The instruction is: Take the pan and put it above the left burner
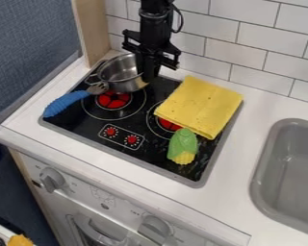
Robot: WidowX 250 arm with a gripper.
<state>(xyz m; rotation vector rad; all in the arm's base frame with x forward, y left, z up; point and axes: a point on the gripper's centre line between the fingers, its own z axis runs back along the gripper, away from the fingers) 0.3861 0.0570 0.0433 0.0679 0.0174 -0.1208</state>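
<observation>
Knobs [155, 229] jut from the white front panel at the near edge, one toward the left and one toward the right. Behind them runs the white bench [73, 146], with a black stovetop [96, 134] set into it and a grey sink [266, 178] to the right. On the stovetop's near right part lies a toy corn cob [183, 146], yellow end toward the camera, green husk pointing back; left of it are two red dials [131, 139]. Farther back, a yellow cloth [200, 105] lies flat, partly covering the right burner [168, 126]. A utensil [68, 102] with a blue handle rests along the left side, its grey head close to the pan. The silver pan [120, 72] is at the back left, just behind the red centre of the left burner [113, 99]. The black claw [147, 77] is at the pan's right side, clenched on the rim. White tiles [250, 53] cover the wall behind.
</observation>
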